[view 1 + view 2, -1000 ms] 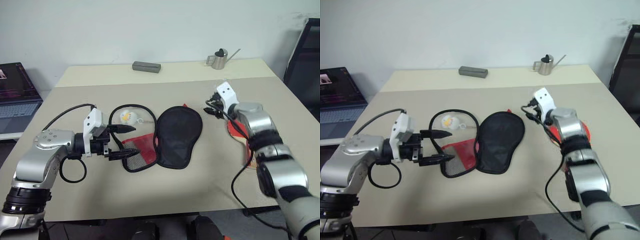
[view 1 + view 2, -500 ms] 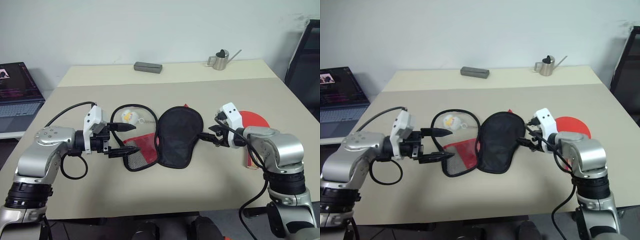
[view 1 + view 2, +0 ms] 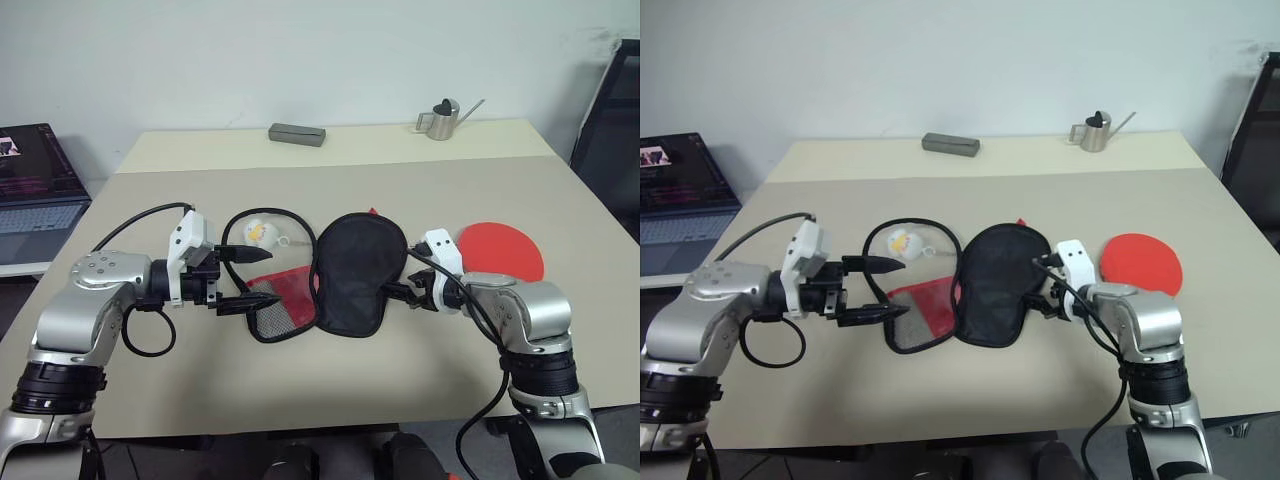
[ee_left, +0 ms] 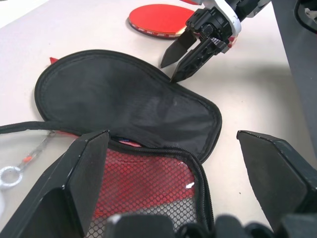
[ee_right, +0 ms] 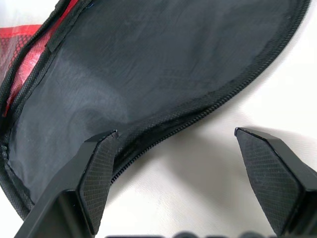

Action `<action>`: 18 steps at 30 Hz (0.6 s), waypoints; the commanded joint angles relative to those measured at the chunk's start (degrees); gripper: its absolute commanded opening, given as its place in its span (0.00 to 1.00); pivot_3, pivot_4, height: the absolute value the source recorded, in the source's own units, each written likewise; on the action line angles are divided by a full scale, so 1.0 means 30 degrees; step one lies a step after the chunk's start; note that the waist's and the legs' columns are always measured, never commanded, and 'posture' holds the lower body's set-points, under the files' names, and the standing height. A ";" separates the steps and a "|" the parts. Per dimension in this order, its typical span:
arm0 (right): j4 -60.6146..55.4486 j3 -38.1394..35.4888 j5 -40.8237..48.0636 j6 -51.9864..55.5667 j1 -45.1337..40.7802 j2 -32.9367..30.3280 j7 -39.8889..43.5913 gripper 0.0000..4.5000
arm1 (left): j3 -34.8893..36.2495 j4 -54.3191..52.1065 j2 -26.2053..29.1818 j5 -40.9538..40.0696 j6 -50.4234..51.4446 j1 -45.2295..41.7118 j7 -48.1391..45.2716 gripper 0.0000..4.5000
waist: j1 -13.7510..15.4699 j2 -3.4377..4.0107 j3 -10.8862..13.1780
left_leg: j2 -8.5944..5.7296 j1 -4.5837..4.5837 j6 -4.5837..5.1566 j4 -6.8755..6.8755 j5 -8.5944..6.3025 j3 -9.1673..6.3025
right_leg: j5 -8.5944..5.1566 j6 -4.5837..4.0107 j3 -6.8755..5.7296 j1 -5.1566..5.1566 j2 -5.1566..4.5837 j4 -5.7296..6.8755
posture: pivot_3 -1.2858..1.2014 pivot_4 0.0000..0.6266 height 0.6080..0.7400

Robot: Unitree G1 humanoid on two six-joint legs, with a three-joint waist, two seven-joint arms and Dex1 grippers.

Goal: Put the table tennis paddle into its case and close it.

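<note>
beige table (image 3: pixel 300 380) — open case (image 3: pixel 355 270) lies lengthwise toward the robot; left gripper (image 3: pixel 245 280) and right gripper (image 3: pixel 395 289) spread wide, empty.

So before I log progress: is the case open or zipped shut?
Open. The case lies spread on the table, black flap folded aside, red lining and mesh pocket exposed. The table tennis paddle lies outside it.

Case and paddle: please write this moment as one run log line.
case: open on table | paddle: outside, beside it | right gripper: open at case edge | left gripper: open
</note>
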 commanded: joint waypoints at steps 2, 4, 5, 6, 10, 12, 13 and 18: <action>0.0272 0.0088 0.0595 -0.0346 -0.0381 0.0566 -0.0276 0.92 | 0.0384 -0.0259 0.0213 -0.0056 -0.0212 -0.0119 0.0027 1.00 | -0.0016 -0.0013 -0.0008 | 0.0003 0.0006 0.0000 0.0000 0.0000 -0.0001 | 0.0000 0.0000 0.0000 0.0002 0.0003 0.0001 | 0.52 0.24 1.00; 0.0427 0.0116 0.0667 -0.0412 -0.0448 0.0646 -0.0350 0.92 | 0.0416 -0.0299 0.0220 -0.0053 -0.0213 -0.0053 0.0050 1.00 | -0.0028 -0.0014 -0.0009 | 0.0008 0.0013 0.0000 0.0001 0.0001 -0.0001 | 0.0004 -0.0005 0.0003 0.0005 0.0011 0.0003 | 0.52 0.24 1.00; 0.0496 0.0141 0.0698 -0.0444 -0.0470 0.0665 -0.0370 0.92 | 0.0427 -0.0315 0.0218 -0.0051 -0.0214 -0.0021 0.0066 1.00 | -0.0035 -0.0014 -0.0009 | 0.0011 0.0014 0.0000 0.0001 0.0001 -0.0002 | 0.0005 -0.0008 0.0003 0.0004 0.0017 0.0006 | 0.52 0.24 1.00; 0.0549 0.0250 0.0696 -0.0549 -0.0480 0.0649 -0.0355 0.92 | 0.0439 -0.0330 0.0217 -0.0051 -0.0219 0.0013 0.0082 1.00 | -0.0043 -0.0015 -0.0010 | 0.0014 0.0015 0.0000 0.0001 0.0001 -0.0003 | 0.0006 -0.0008 0.0003 0.0005 0.0023 0.0007 | 0.52 0.24 1.00; 0.0778 0.0565 0.0656 -0.0883 -0.0526 0.0852 -0.0473 0.92 | 0.0427 -0.0374 0.0178 -0.0032 -0.0244 0.0093 0.0148 1.00 | -0.0099 -0.0016 -0.0011 | 0.0022 0.0019 0.0000 0.0002 0.0001 -0.0002 | 0.0007 -0.0011 0.0005 0.0005 0.0032 0.0010 | 0.52 0.24 1.00; 0.0900 0.0744 0.0626 -0.1140 -0.0559 0.0966 -0.0548 0.92 | 0.0401 -0.0385 0.0149 -0.0017 -0.0256 0.0098 0.0177 1.00 | -0.0139 -0.0018 -0.0012 | 0.0024 0.0019 0.0000 0.0001 0.0001 -0.0002 | 0.0008 -0.0011 0.0005 0.0005 0.0032 0.0011 | 0.52 0.24 1.00; 0.0989 0.0844 0.0601 -0.1293 -0.0578 0.1006 -0.0593 0.88 | 0.0388 -0.0380 0.0138 -0.0002 -0.0272 0.0096 0.0190 1.00 | -0.0163 -0.0019 -0.0013 | 0.0023 0.0020 0.0000 0.0001 0.0001 -0.0002 | 0.0008 -0.0012 0.0007 0.0005 0.0033 0.0011 | 0.52 0.24 1.00; 0.1512 0.1132 0.0454 -0.1903 -0.0793 0.0956 -0.0764 0.58 | 0.0371 -0.0333 0.0153 0.0014 -0.0301 0.0081 0.0206 1.00 | -0.0184 -0.0019 -0.0013 | 0.0023 0.0020 0.0000 0.0001 0.0001 -0.0003 | 0.0010 -0.0014 0.0007 0.0003 0.0034 0.0012 | 0.52 0.24 1.00</action>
